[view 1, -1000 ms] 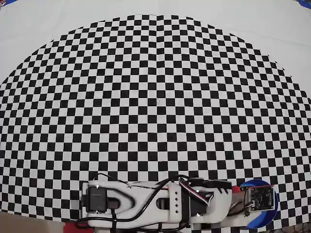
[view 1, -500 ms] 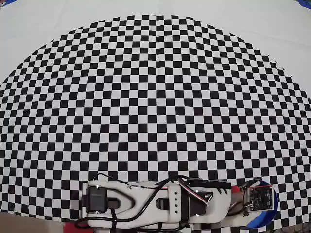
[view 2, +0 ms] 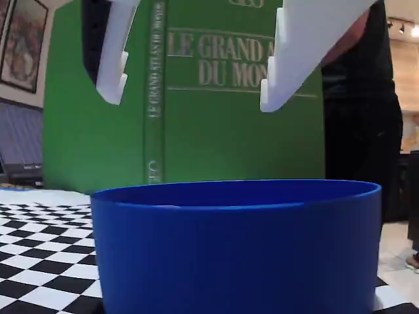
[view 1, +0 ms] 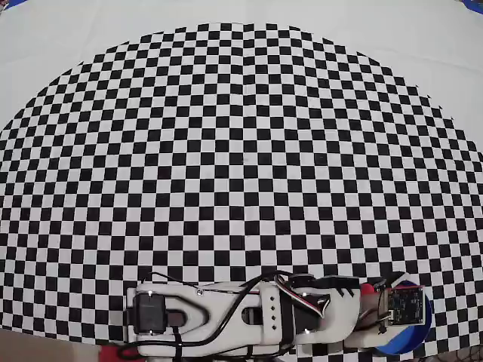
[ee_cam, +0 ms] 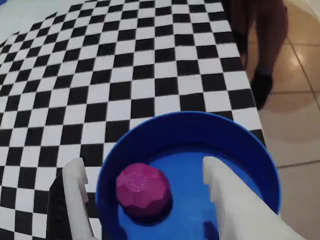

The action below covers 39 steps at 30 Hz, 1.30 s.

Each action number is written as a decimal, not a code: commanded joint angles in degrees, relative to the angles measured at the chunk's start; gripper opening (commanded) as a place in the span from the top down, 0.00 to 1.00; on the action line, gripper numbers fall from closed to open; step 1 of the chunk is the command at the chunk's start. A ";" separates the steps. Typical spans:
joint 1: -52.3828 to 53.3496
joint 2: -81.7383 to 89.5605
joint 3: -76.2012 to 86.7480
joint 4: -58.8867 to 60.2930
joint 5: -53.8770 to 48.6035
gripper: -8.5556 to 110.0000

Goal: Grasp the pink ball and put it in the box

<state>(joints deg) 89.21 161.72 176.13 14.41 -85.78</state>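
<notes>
The pink ball (ee_cam: 143, 188) lies inside the box (ee_cam: 165, 131), a round blue tub, resting on its floor near the left wall in the wrist view. My gripper (ee_cam: 142, 172) is open and empty, with its white fingers (ee_cam: 75, 182) spread wide above the tub, one outside the left rim and one over the inside. In the fixed view the gripper (view 2: 190, 95) hangs open above the box (view 2: 236, 248); the ball is hidden behind the wall there. In the overhead view the arm covers most of the box (view 1: 411, 339) at the bottom right, and the ball is hidden.
The checkerboard mat (view 1: 241, 151) covers the table. The box stands near the mat's right edge in the wrist view, with tiled floor (ee_cam: 295, 110) beyond. A large green book (view 2: 196, 118) stands behind the box in the fixed view.
</notes>
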 commanded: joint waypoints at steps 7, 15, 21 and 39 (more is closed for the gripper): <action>-7.21 3.25 -6.59 -1.76 12.66 0.71; -15.03 4.13 -9.58 -2.81 22.41 0.73; -21.88 4.57 -11.60 -2.90 29.09 0.81; -48.52 10.46 -11.07 -2.72 55.81 0.93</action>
<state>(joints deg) 44.38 170.33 166.99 12.39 -33.75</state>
